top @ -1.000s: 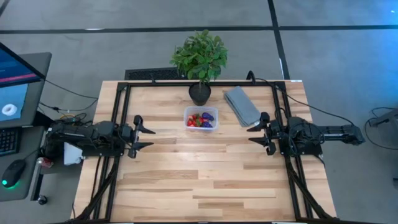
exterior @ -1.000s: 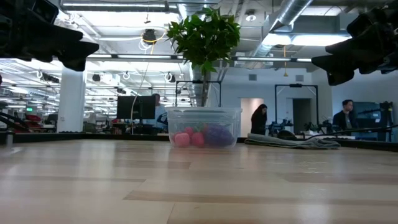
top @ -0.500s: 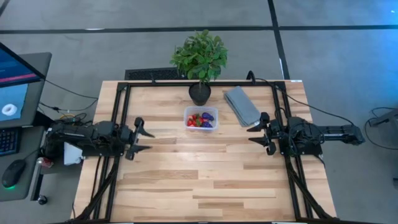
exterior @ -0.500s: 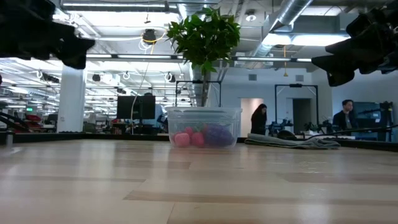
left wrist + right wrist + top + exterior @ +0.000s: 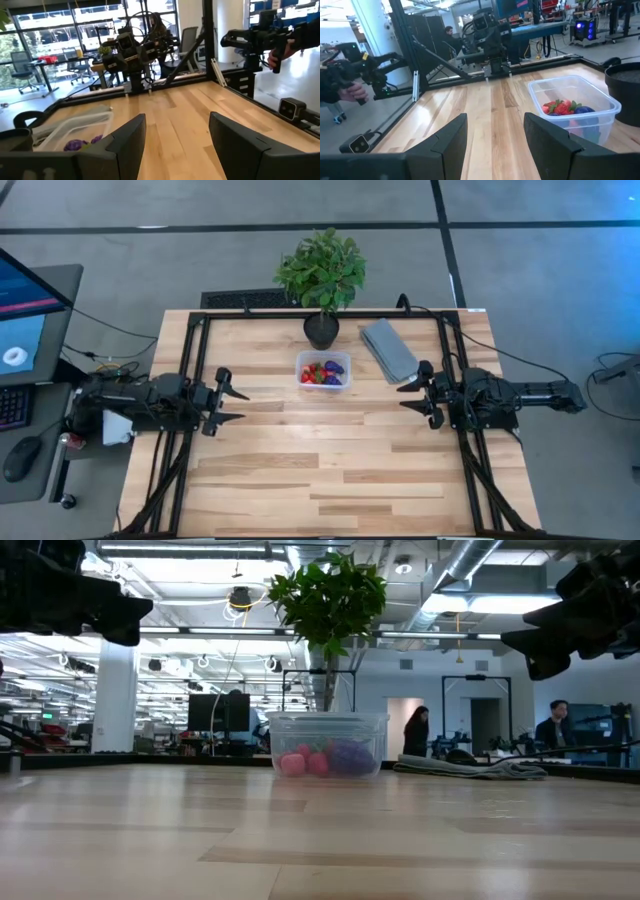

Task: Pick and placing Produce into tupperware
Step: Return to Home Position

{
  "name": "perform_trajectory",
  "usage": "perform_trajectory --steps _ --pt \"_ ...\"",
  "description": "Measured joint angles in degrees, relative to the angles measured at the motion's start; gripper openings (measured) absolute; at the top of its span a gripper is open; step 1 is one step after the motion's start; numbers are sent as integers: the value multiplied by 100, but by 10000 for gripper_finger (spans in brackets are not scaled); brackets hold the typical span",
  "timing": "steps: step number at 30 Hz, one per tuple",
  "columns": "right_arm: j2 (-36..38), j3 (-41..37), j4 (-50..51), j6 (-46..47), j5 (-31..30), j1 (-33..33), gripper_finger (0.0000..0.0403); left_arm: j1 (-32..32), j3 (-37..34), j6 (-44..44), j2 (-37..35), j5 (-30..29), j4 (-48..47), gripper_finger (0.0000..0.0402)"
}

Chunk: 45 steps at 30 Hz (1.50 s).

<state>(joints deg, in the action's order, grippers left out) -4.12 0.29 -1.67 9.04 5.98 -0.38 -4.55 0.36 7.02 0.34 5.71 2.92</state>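
Observation:
The clear tupperware point(image 5: 323, 371) stands on its base on the wooden table, a little behind the middle. The produce point(image 5: 322, 373) lies inside it: red strawberries point(image 5: 562, 106), pinkish round pieces point(image 5: 293, 763) and purple grapes point(image 5: 74, 145). My left gripper point(image 5: 243, 403) hovers open at the table's left side, pointing level toward the middle, with nothing between its fingers. Opposite it, at the right side, my right gripper point(image 5: 402, 396) also stands open and empty, pointing level toward the middle. Both are well clear of the tub point(image 5: 327, 744).
A black plant pot point(image 5: 321, 330) with a leafy green plant point(image 5: 322, 268) stands just behind the tub. A folded grey cloth point(image 5: 388, 348) lies at the back right. A black frame point(image 5: 190, 380) runs along the table's sides. A person's hand point(image 5: 351, 91) holds a device beyond the table.
My left gripper has turned a little about its own pointing line while staying in place; its opening is unchanged. The right gripper, the tub and the produce have kept still.

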Motion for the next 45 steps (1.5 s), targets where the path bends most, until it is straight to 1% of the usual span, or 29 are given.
perform_trajectory --steps 7,13,20,28,45 --pt "0 -1 0 107 1 0 219 461 0 -104 -2 665 99 210" --pt "0 -2 0 109 0 0 219 530 0 -46 0 702 104 210" --pt "0 -2 0 110 1 0 219 528 0 -77 4 508 87 210" --pt "0 -2 0 154 2 0 219 528 0 -215 4 -83 -6 210" --pt "2 -2 0 152 2 0 219 528 0 -622 4 -105 -7 210"
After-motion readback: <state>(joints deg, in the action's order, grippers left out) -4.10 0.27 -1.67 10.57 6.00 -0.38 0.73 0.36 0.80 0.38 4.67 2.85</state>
